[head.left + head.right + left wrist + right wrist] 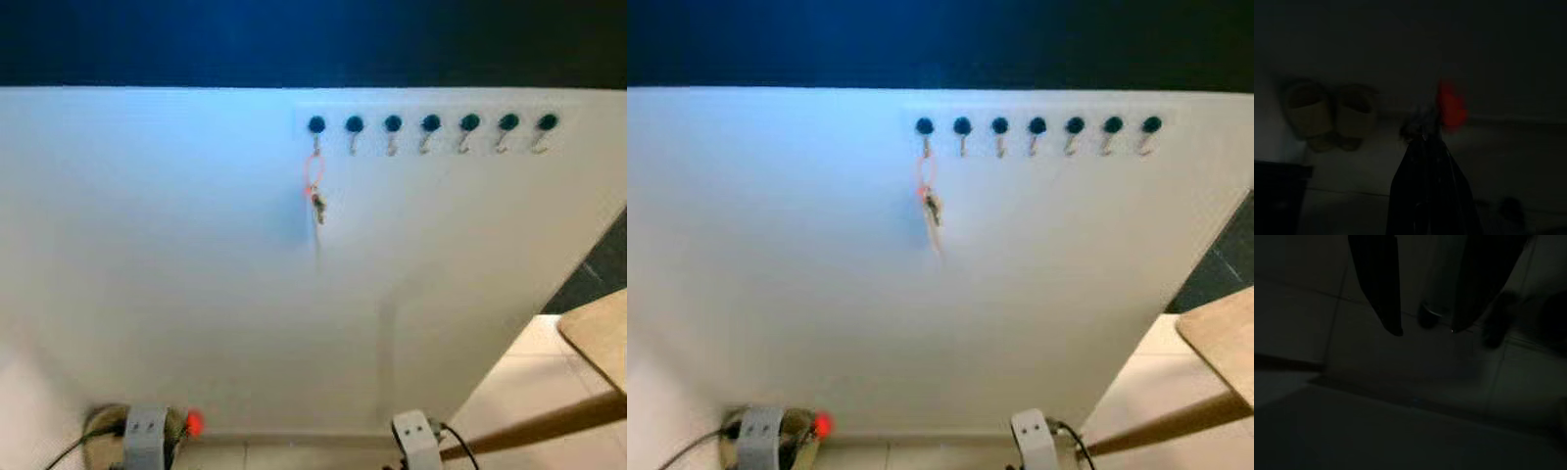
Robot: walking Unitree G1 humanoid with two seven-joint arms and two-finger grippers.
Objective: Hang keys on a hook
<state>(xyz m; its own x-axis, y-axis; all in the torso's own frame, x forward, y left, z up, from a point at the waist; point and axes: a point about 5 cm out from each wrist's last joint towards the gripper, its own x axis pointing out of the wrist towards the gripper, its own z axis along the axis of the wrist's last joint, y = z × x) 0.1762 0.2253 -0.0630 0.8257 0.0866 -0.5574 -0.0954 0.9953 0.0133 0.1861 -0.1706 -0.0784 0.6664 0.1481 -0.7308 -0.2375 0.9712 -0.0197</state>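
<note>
White panel [196, 294] stands upright before the robot, and a row of seven dark-knobbed hooks [431, 125] runs along its top edge, toward the top right corner. An orange loop with a small bunch of keys [315, 191] hangs from the leftmost hook [316, 127] of the row, the keys resting against the panel face just below that hook. The other six hooks carry nothing.

Both arms hang low at the panel's bottom edge. The left gripper [1422, 139], seen along its own fingers in the dim left wrist view, has its black fingers brought together to a point, and something small and blurred sits at their tips, with a red blob [1451, 108] just beside it; whether the fingers truly pinch that thing I cannot tell, since the picture is too dark. The same red spot [193, 423] shows in the head view next to the left wrist [145, 436]. A pair of pale slippers [1330, 115] lies on the floor near the base of the panel.

The right gripper [1422, 328] points down over a tiled floor [1312, 328], its two black fingers [1381, 284] spread apart with nothing between them. In the head view a wooden table edge [600, 338] and its slanting leg [549, 426] stand beyond the panel's right side.
</note>
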